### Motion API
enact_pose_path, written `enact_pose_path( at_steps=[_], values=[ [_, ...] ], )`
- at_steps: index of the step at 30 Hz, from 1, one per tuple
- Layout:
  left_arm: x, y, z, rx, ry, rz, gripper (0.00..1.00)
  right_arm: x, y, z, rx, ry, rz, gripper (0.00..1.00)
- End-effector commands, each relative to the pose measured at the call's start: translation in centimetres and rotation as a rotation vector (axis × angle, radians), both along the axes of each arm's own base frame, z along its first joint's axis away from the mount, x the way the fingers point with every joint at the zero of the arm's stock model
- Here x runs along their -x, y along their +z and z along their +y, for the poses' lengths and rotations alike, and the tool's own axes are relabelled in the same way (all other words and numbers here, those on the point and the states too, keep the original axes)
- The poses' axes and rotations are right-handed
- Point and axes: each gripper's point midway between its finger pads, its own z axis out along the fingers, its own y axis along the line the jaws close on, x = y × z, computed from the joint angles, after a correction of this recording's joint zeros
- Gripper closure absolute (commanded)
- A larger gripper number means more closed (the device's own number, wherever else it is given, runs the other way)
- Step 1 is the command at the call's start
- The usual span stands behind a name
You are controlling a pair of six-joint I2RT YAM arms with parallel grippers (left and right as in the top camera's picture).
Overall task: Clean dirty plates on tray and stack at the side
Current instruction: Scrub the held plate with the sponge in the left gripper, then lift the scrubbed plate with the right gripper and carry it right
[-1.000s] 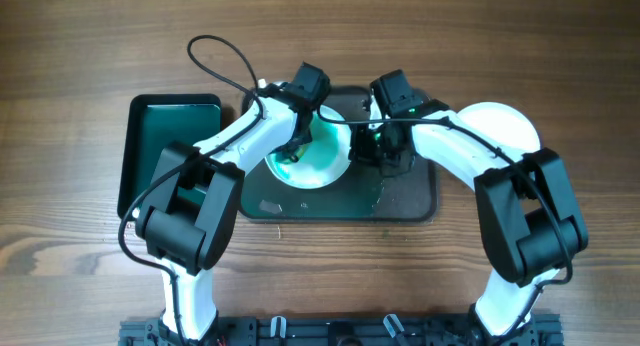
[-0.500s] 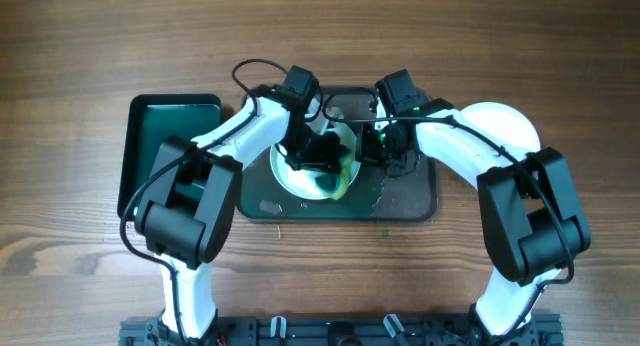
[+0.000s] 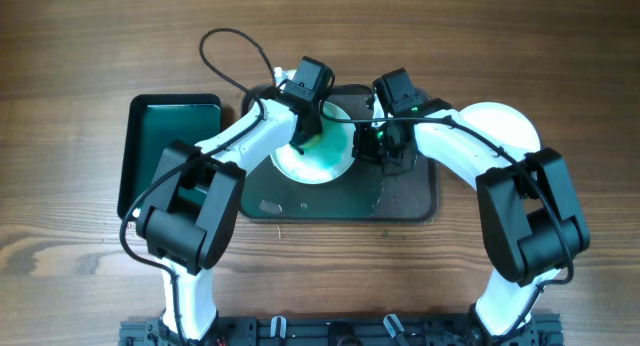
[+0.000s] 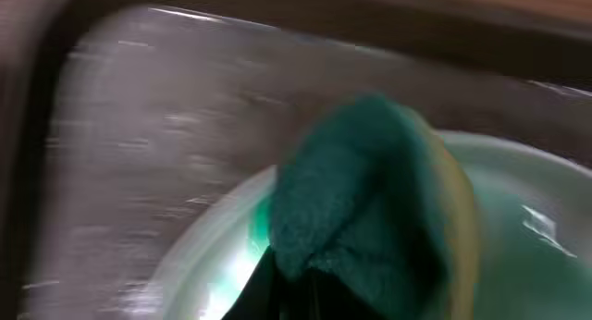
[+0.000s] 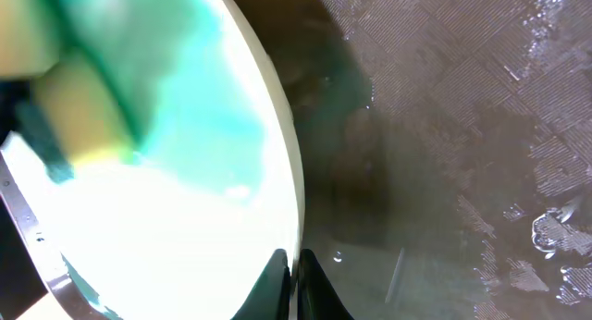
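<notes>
My left gripper (image 3: 303, 143) is over the far side of the big grey tray (image 3: 410, 201). It is squeezed shut on a sponge (image 4: 370, 200). The sponge is green on one side and yellow on the other. It is pressed down on a white plate (image 3: 318, 164). The left wrist view is blurry. I can only see a dark bit of my fingers under the sponge there.

The plate lies inside the tray, in the left half, close to the far rim. It has teal-green colour smeared over it. Most of the green is near the sponge. The near left part of the plate looks whiter.

My right gripper (image 5: 296, 276) is at the right edge of the plate. Its two thin fingers are pulled almost together and pinch the rim between them. The tray floor to the right of the plate is wet. Small water drops (image 5: 546, 232) sit on it.

A second plate (image 3: 505, 121) lies on the wooden table (image 3: 80, 46), off the tray and to its right, on the far side. My right arm covers part of it. The part I can see is white.

A smaller green tray (image 3: 170, 136) sits on the table just beside the left end of the grey tray. I cannot tell if the two trays touch.
</notes>
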Motion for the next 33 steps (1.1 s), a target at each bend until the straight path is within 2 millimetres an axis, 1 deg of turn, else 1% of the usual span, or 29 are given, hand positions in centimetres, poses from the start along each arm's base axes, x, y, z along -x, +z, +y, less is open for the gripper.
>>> enact_pose_path(
  at_steps=[1, 4, 6, 8, 9, 10, 11, 12, 15, 17, 20, 22, 23, 24, 25, 27, 28, 29, 30, 31, 33],
  values=[
    [-0.1, 0.6, 7.8, -0.319, 0.226, -0.085, 0.96, 0.8, -0.5, 0.0, 0.009, 0.028, 0.024, 0.96],
    [2.6, -1.4, 6.1, -0.211, 0.174, 0.081, 0.96, 0.8, -0.5, 0.0, 0.010, 0.028, 0.025, 0.96],
    [5.5, -2.8, 3.8, -0.070, 0.132, 0.249, 0.96, 0.9, -0.6, -0.1, 0.010, 0.028, 0.026, 0.96],
    [8.2, -3.2, 2.2, 0.021, 0.073, 0.393, 0.96, 0.8, -0.5, -0.1, 0.010, 0.027, 0.026, 0.96],
    [9.2, -3.3, 1.8, 0.041, 0.040, 0.440, 0.96, 0.8, -0.5, -0.1, 0.010, 0.027, 0.026, 0.96],
    [9.7, -3.2, 1.9, 0.037, 0.031, 0.466, 0.96, 0.9, -0.5, -0.1, 0.010, 0.027, 0.026, 0.96],
    [9.9, -2.8, 2.4, 0.020, 0.041, 0.481, 0.96, 0.9, -0.5, -0.1, 0.010, 0.027, 0.026, 0.96],
    [9.6, -2.2, 3.0, 0.005, 0.055, 0.483, 0.96, 0.9, -0.5, -0.1, 0.010, 0.027, 0.026, 0.96],
    [7.6, 0.5, 4.7, -0.026, 0.102, 0.458, 0.96, 0.9, -0.6, -0.1, 0.011, 0.027, 0.027, 0.95],
    [5.9, 2.8, 5.3, -0.014, 0.128, 0.428, 0.96, 0.9, -0.6, -0.1, 0.012, 0.027, 0.028, 0.96],
    [3.9, 5.6, 6.0, 0.006, 0.125, 0.386, 0.96, 0.9, -0.6, -0.1, 0.015, 0.026, 0.027, 0.96],
    [2.9, 6.8, 6.3, 0.019, 0.132, 0.357, 0.96, 0.8, -0.6, -0.1, 0.015, 0.025, 0.024, 0.96],
    [2.6, 7.0, 6.4, 0.022, 0.125, 0.348, 0.96, 0.8, -0.6, -0.1, 0.015, 0.024, 0.023, 0.95],
    [2.4, 7.1, 6.6, 0.024, 0.126, 0.342, 0.96, 0.7, -0.6, -0.1, 0.015, 0.023, 0.020, 0.89],
    [2.2, 7.1, 6.9, 0.027, 0.134, 0.338, 0.96, 0.6, -0.6, 0.0, 0.013, 0.024, 0.013, 0.80],
    [2.0, 7.1, 7.2, 0.031, 0.143, 0.332, 0.96, 0.4, -1.2, 0.4, 0.009, 0.015, 0.018, 0.76],
    [1.9, 7.1, 7.2, 0.032, 0.143, 0.329, 0.96, 0.4, -1.7, 0.6, 0.006, 0.005, 0.027, 0.75],
    [1.9, 7.1, 7.2, 0.033, 0.143, 0.328, 0.96, 0.4, -2.1, 0.9, -0.013, 0.010, 0.037, 0.76],
    [1.9, 7.1, 7.1, 0.037, 0.142, 0.329, 0.96, 0.6, -2.4, 1.2, -0.033, 0.009, 0.056, 0.82],
    [1.9, 7.0, 7.0, 0.045, 0.140, 0.333, 0.96, 0.6, -2.5, 1.2, -0.032, 0.002, 0.062, 0.96],
    [2.0, 7.0, 6.7, 0.058, 0.137, 0.337, 0.96, 0.6, -2.4, 1.2, -0.032, 0.002, 0.063, 0.96]
  ],
)
